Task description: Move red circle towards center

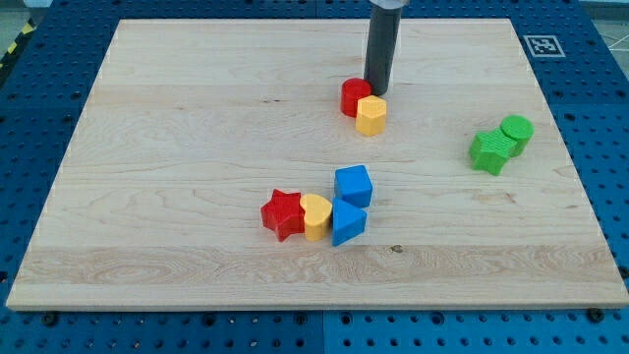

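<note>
The red circle (353, 95) sits on the wooden board (177, 157) above the board's middle, a little right of centre. A yellow hexagon (371, 115) touches it at its lower right. My tip (376, 91) stands at the red circle's right edge, just above the yellow hexagon, touching or nearly touching both.
A red star (283, 214), a yellow heart (315, 215), a blue triangle (347, 222) and a blue cube (354, 185) cluster below the middle. A green star (489, 150) and a green circle (516, 131) sit at the right. A marker tag (543, 44) is at the top right corner.
</note>
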